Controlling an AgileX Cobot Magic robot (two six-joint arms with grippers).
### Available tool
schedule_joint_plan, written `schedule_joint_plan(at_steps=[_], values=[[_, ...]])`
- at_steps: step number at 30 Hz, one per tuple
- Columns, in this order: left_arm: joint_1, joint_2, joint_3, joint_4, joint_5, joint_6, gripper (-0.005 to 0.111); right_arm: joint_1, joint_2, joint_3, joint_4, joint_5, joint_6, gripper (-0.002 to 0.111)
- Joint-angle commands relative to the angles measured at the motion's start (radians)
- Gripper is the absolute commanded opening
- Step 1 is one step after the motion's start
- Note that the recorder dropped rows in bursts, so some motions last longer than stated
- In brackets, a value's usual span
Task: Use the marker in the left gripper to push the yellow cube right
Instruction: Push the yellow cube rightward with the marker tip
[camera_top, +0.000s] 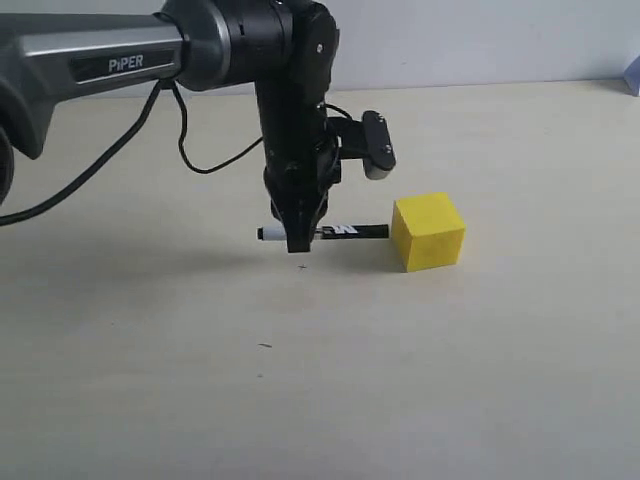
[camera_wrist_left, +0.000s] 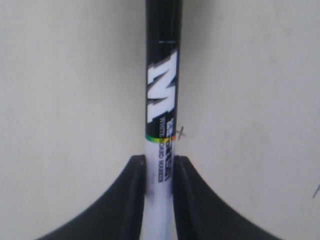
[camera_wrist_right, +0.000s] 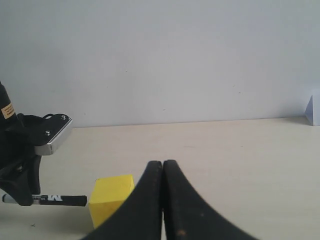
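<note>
In the exterior view, the left gripper (camera_top: 299, 240) hangs down at centre frame from the dark arm that enters at upper left, a black cable (camera_top: 150, 130) looping beside it. Its jaws are clamped on the marker (camera_top: 345, 231), which lies level just above the table (camera_top: 300, 400). A short white stub sticks out on the gripper's left and the longer black, labelled part reaches to the right. The yellow cube (camera_top: 429, 232) sits on the table right of centre, directly to the right of the gripper and level with the marker. The marker's black end comes right up to the cube's left face. Whether they touch cannot be told from here. A tiny cross mark (camera_top: 303, 267) lies on the table just below the gripper.

The left wrist view gives what that view cannot: the two black fingers (camera_wrist_left: 132, 200) pressing the white barrel from both sides, the large white letter on the black label, small print and a thin coloured band. The same cross mark shows close beside the barrel. The cube is out of this view.

Only the right wrist view shows the right gripper (camera_wrist_right: 162, 167), its two fingers pressed together with nothing between them. Beyond it stands the cube, with the marker's black end reaching one side of it and the left gripper at the marker's other end. A pale wall rises behind the table.
</note>
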Motion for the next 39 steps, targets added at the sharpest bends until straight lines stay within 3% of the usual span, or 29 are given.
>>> schedule_joint_plan(at_steps=[1,8,14,25,39], values=[[-0.046,-0.001,-0.008,-0.022,-0.096,-0.013,0.000,0.001,-0.005,0.005,0.000,-0.008,-0.002,0.000],[-0.070,0.012,-0.009,-0.017,-0.067,-0.040,0.000,0.001,-0.005,0.005,0.000,-0.008,-0.002,0.000],[-0.036,0.012,-0.009,0.068,-0.042,-0.317,0.000,0.001,-0.005,0.005,0.000,-0.008,-0.002,0.000],[-0.058,0.012,-0.009,0.076,-0.136,-0.382,0.000,0.001,-0.005,0.005,0.000,-0.008,-0.002,0.000],[-0.062,0.012,-0.009,0.076,-0.065,-0.370,0.000,0.001,-0.005,0.005,0.000,-0.008,-0.002,0.000]])
